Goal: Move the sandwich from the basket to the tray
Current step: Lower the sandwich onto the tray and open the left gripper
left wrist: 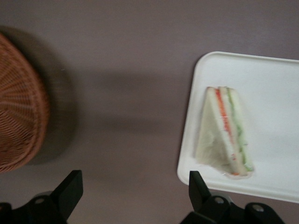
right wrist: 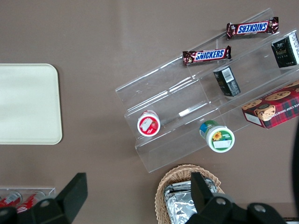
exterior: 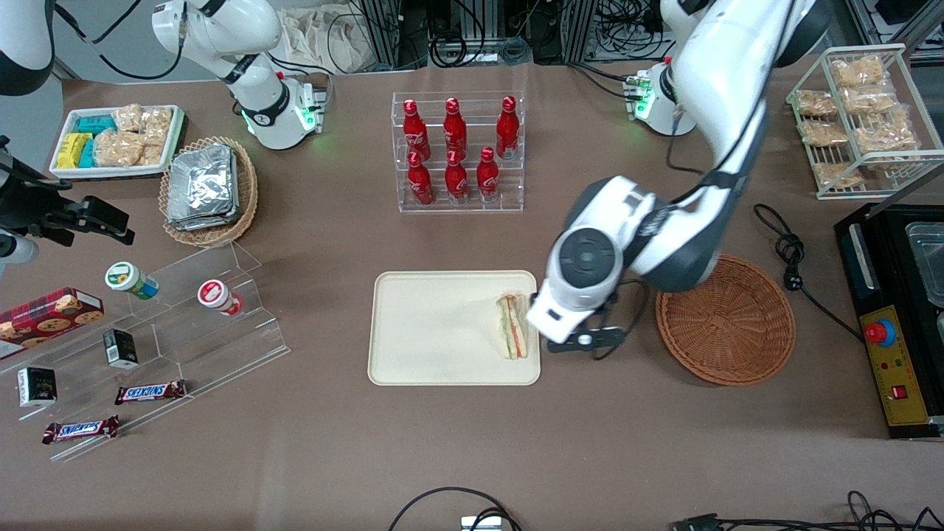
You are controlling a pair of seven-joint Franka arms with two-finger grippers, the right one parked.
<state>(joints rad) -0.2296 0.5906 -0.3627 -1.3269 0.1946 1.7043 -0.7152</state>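
Basket (exterior: 726,324): woven wicker, reddish-brown, ribbed and rough. Tray (exterior: 435,328): smooth cream plastic, matt, low sheen. Sandwich (exterior: 513,325): soft pale bread on the tray (wrap barely discernible). Gripper (left wrist: 135,193), above the bare table between basket and tray, fingers spread: matt black plastic fingertips (left wrist: 70,186); glossy white arm shell. Table (exterior: 472,442): matt brown covering. Bottles (exterior: 456,147): glossy red, in a clear acrylic rack (exterior: 461,203). Foil packs (exterior: 200,184): crinkled, shiny metal

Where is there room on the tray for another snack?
Most of the tray is bare; only the sandwich sits at its edge nearest the basket. The open tool hovers over the table between them.
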